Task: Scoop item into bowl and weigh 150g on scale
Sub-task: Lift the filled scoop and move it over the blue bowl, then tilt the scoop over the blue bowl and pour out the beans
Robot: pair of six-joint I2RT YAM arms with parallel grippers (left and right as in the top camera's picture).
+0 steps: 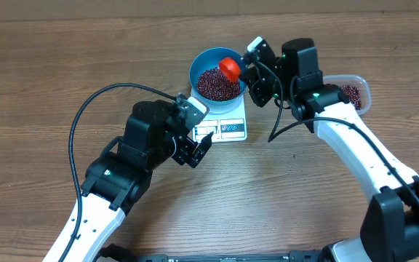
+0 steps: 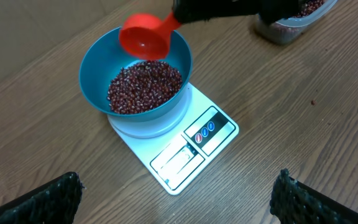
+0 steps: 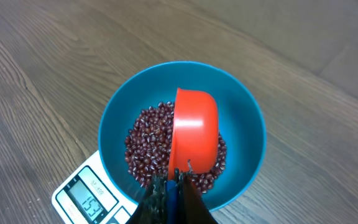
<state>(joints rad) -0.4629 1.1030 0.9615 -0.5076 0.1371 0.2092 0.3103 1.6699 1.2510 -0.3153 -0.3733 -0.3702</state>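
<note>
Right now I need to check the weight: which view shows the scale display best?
Right wrist: the scale display faces the camera up close, digits lit. Left wrist shows it washed out, unreadable; overhead shows it tiny.

Blue bowl [image 3: 244, 134], dark red-brown beans [image 3: 145, 143], white scale [image 2: 173, 160], red scoop [image 3: 194, 134].

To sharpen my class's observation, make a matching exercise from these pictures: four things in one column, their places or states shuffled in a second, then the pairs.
1 bowl
2 scoop
3 tub
4 left gripper

A open, holding nothing
B sitting on the scale
C tipped over the beans, held by the right gripper
D on the table, off the scale

Pairs: 1-B, 2-C, 3-D, 4-A
</note>
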